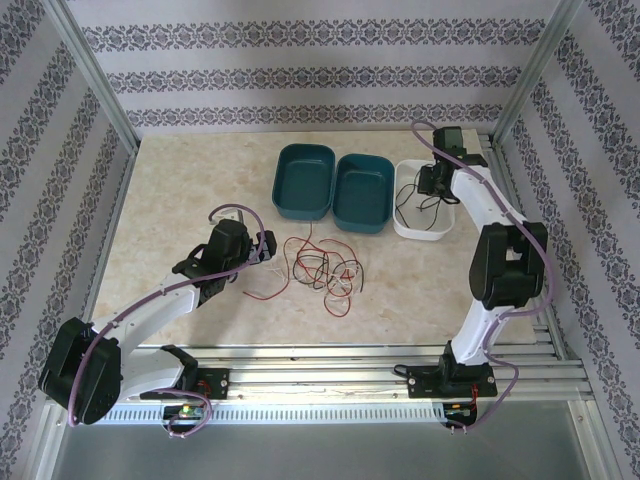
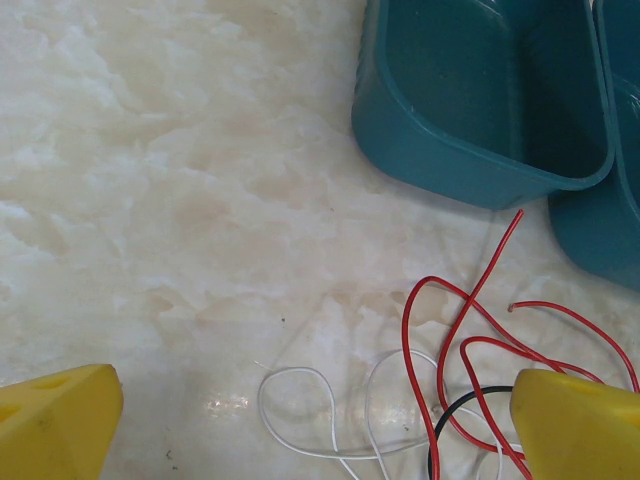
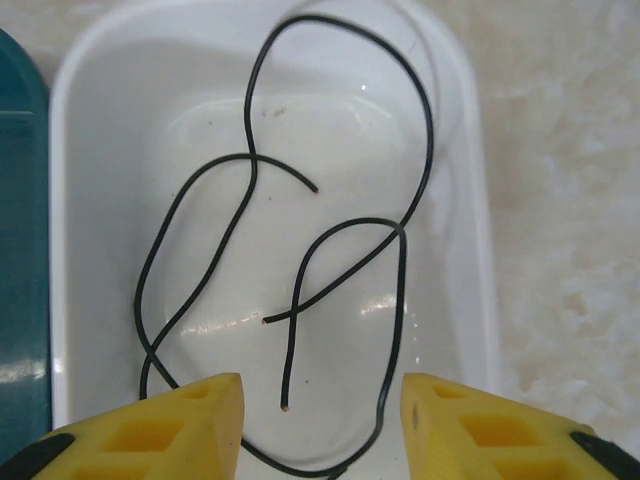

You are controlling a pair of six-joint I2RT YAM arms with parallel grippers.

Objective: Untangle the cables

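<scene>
- The table (image 1: pixel 180 200) has a marbled cream top. Patterned walls enclose it on three sides.
- The tangle of cables (image 1: pixel 320 265), made of red, black and white strands, lies on the table top near the middle. It sits in front of the two teal tubs and touches neither.
- The left teal tub (image 1: pixel 303 214) and the right teal tub (image 1: pixel 360 226) stand side by side with their walls touching. The white tub (image 1: pixel 420 234) stands just to the right of them.
- The left gripper (image 1: pixel 268 243) sits low over the table, just left of the tangle. Its fingers are spread wide with nothing pinched.
- In the left wrist view, a white strand (image 2: pixel 295 370) loops on the table between the fingers. A red strand (image 2: pixel 404 330) and a black strand (image 2: pixel 465 400) run behind the right finger (image 2: pixel 575 425), which hides part of them. The teal tub wall stands beyond the strands.
- The right gripper (image 3: pixel 320 420) hangs over the white tub with its fingers apart, gripping nothing.
- Separate black cables lie loose in the white tub, crossing in open loops. One end lies below the gap between the fingers.
</scene>
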